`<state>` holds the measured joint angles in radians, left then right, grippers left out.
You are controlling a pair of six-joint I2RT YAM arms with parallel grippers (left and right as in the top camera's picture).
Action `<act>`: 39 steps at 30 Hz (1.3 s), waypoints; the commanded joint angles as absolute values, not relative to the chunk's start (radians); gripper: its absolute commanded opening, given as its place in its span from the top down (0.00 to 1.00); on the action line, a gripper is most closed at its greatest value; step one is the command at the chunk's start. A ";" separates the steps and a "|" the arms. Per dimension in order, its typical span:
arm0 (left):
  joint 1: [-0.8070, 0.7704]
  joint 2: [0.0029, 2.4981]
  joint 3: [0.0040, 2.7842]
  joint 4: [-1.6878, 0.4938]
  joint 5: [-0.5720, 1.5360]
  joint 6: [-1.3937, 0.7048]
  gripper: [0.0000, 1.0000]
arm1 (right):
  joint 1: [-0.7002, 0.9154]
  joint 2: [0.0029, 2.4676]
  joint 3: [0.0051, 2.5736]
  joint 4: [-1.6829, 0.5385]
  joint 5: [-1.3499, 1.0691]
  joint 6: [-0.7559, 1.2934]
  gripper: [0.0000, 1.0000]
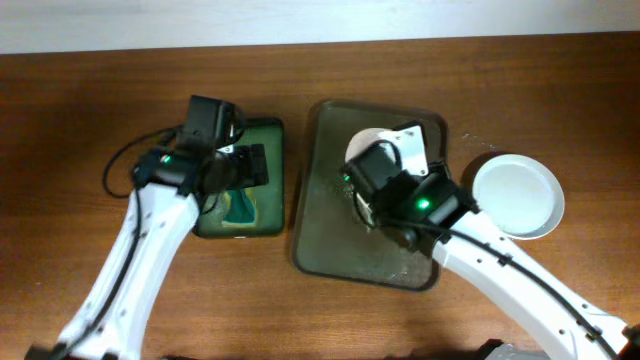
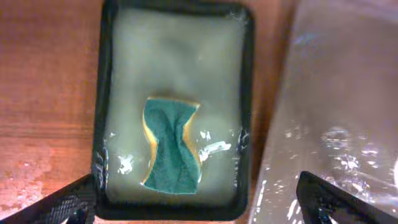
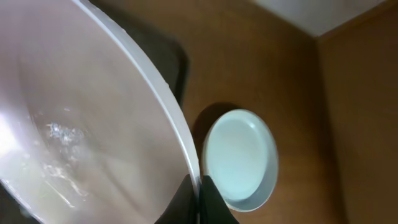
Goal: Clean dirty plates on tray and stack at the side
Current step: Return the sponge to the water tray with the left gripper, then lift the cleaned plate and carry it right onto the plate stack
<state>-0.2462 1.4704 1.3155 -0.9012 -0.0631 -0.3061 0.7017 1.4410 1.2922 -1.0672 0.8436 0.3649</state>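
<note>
A dark green tray (image 1: 330,215) lies mid-table. My right gripper (image 1: 385,190) is shut on the rim of a white plate (image 1: 400,150) and holds it tilted over the tray; in the right wrist view the plate (image 3: 81,118) fills the left, with the fingers (image 3: 200,198) pinching its edge. A clean white plate (image 1: 518,195) sits on the table right of the tray and also shows in the right wrist view (image 3: 239,158). My left gripper (image 2: 199,202) is open above a green sponge (image 2: 171,149) lying in a small black water tray (image 2: 99,124).
The small water tray (image 1: 270,210) stands just left of the big tray, with a narrow strip of wooden table (image 1: 80,120) between them. The wall edge runs along the far side of the table.
</note>
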 commanded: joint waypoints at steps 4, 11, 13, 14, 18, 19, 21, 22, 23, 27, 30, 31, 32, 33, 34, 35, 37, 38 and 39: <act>-0.245 1.449 1.328 -0.907 -0.047 -0.294 0.00 | 0.814 1.427 1.304 -1.086 1.050 0.402 0.96; -0.245 1.449 1.328 -0.906 -0.048 -0.294 0.00 | 0.859 1.428 1.303 -1.123 1.168 0.507 0.96; -0.245 1.449 1.328 -0.906 -0.047 -0.294 0.00 | 0.858 1.428 1.303 -1.121 1.168 0.507 0.96; -0.245 1.449 1.328 -0.907 -0.047 -0.294 0.00 | 0.857 1.430 1.303 -1.119 1.168 0.507 0.96; -0.245 1.449 1.328 -0.907 -0.048 -0.294 0.00 | 0.856 1.452 1.303 -1.150 1.281 0.450 0.96; -0.245 1.449 1.328 -0.907 -0.048 -0.294 0.01 | 0.856 1.454 1.303 -1.125 1.311 0.450 0.96; -0.245 1.449 1.328 -0.907 -0.048 -0.294 0.01 | 0.857 1.455 1.303 -0.992 1.300 0.450 0.96; -0.245 1.449 1.328 -0.907 -0.048 -0.294 0.00 | 0.857 1.455 1.303 -0.976 1.278 0.450 0.96; -0.245 1.449 1.328 -0.907 -0.048 -0.294 0.00 | 0.857 1.455 1.303 -0.979 1.264 0.450 0.96; -0.245 1.449 1.328 -0.907 -0.047 -0.294 0.00 | 0.857 1.455 1.303 -1.000 1.268 0.450 0.96; -0.245 1.449 1.328 -0.907 -0.048 -0.294 0.00 | 0.857 1.455 1.303 -0.983 1.268 0.450 0.96; -0.245 1.449 1.328 -0.907 -0.047 -0.294 0.01 | 0.857 1.455 1.303 -0.986 1.268 0.450 0.96; -0.245 1.449 1.328 -0.907 -0.048 -0.294 0.01 | 0.857 1.455 1.303 -0.990 1.268 0.450 0.96; -0.245 1.449 1.328 -0.907 -0.048 -0.294 0.01 | 0.857 1.455 1.303 -0.990 1.268 0.450 0.96; -0.245 1.449 1.328 -0.907 -0.048 -0.294 0.00 | 0.857 1.455 1.303 -0.991 1.268 0.450 0.96; -0.245 1.449 1.328 -0.907 -0.047 -0.294 0.00 | 0.857 1.455 1.303 -0.991 1.268 0.450 0.96; -0.245 1.449 1.328 -0.907 -0.047 -0.294 0.01 | 0.857 1.455 1.303 -0.991 1.268 0.449 0.96; -0.245 1.449 1.328 -0.906 -0.048 -0.294 0.01 | 0.857 1.455 1.303 -0.997 1.268 0.449 0.96; -0.245 1.449 1.328 -0.907 -0.048 -0.294 0.00 | 0.857 1.455 1.303 -1.024 1.268 0.450 0.96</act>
<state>-0.2462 1.4494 1.3197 -0.9077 -0.0555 -0.3058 0.8516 1.4487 1.2903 -0.9947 1.2411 0.4416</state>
